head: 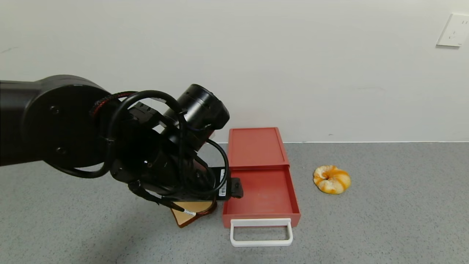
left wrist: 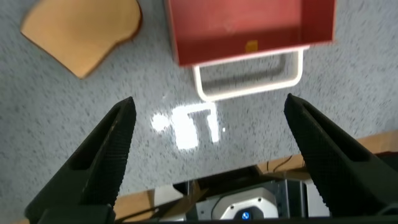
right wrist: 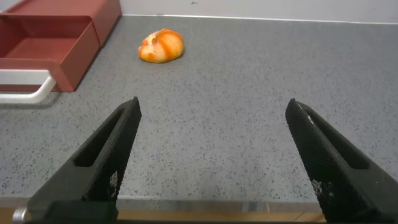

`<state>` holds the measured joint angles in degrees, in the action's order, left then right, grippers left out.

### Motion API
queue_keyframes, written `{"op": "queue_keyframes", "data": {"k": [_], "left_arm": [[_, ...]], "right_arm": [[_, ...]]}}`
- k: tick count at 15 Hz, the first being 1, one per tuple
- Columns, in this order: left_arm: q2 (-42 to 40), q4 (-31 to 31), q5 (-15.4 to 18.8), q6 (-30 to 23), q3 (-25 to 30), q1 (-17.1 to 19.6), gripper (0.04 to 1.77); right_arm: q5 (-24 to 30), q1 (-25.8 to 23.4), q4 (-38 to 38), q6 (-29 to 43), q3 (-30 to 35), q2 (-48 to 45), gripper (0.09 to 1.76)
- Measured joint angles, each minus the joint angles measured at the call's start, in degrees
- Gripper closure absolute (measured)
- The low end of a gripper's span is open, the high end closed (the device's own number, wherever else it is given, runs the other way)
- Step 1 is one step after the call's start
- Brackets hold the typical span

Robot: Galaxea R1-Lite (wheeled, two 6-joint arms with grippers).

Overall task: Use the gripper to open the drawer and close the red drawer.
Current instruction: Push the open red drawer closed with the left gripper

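The left arm [head: 55, 124] reaches in from the left above the grey tabletop [head: 384, 220], its gripper [left wrist: 208, 155] hanging over the near edge just short of the drawer's handle, fingers [left wrist: 106, 155] spread wide apart and holding nothing; beneath the arm lies a toast slice [head: 190, 214], partly hidden in the head view, just left of the drawer and apart from it; the drawer [head: 260, 176] stands in the middle against the wall [head: 293, 55], its red tray [head: 262, 194] slid out toward the robot and bare inside, the white loop handle [head: 261, 231] at its front sticking out above the tabletop; right of the drawer, well apart from it, sits an orange-and-white bun [head: 331, 179]; a white socket plate [head: 453, 30] is on the wall at far right; the right gripper [right wrist: 211, 162] hovers low over bare tabletop near the front edge, to the right of the drawer, fingers [right wrist: 99, 162] likewise wide apart and gripping nothing
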<state>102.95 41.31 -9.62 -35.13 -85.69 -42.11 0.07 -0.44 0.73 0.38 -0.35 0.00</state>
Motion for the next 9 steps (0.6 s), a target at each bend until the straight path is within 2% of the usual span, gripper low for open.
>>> {"op": "queue_keyframes", "data": {"k": [2, 9], "left_arm": [[1.7, 1.4, 0.0, -3.7, -0.4, -1.7, 0.09], [8.3, 4.7, 0.3, -9.7, -2.2, -7.3, 0.09]], "right_arm": [[0.0, 0.0, 0.0, 0.0, 0.0, 0.0, 0.14], [0.0, 0.0, 0.1, 0.0, 0.0, 0.0, 0.14]]}}
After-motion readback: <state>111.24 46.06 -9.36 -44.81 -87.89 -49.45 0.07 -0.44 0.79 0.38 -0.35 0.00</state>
